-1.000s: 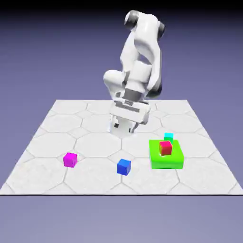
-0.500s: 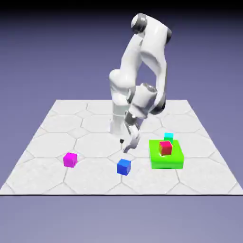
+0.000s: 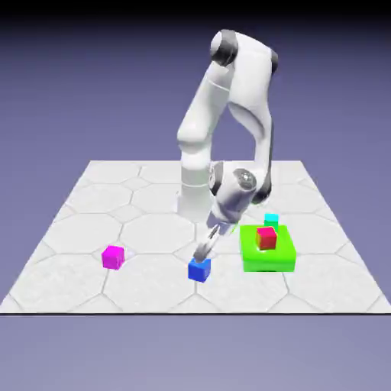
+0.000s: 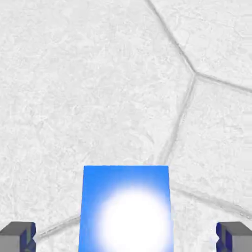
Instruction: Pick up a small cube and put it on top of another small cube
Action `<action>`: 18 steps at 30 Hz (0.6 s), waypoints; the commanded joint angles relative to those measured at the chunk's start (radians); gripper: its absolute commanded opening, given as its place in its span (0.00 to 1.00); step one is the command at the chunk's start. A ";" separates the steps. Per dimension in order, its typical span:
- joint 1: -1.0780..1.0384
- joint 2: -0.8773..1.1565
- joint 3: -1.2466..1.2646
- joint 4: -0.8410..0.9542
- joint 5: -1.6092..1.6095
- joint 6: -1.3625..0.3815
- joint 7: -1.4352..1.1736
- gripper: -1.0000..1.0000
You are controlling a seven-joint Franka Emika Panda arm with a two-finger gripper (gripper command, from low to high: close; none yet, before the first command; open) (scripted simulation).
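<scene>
Gripper: I had the gripper (image 4: 126, 237) wide open at the blue cube, its two fingertips apart on either side, gripping nothing.
Blue cube: one, smooth, sharp-edged and glossy, with a white glare on top (image 4: 125, 209); it sat on the table (image 3: 69, 290) near the front edge, about midway between the front corners.
Magenta cube: one, smooth, stood toward the table's front corner on the exterior view's left.
Green block: one, broad, flat, smooth, lay nearer the right edge.
Red cube: one, on the green block.
Cyan cube: one, partly hidden behind the red.
Table: pale, mottled, crossed by grey seams in large polygons.
</scene>
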 commanded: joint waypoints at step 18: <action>0.007 0.002 -0.007 0.000 -0.001 -0.004 0.000 0.00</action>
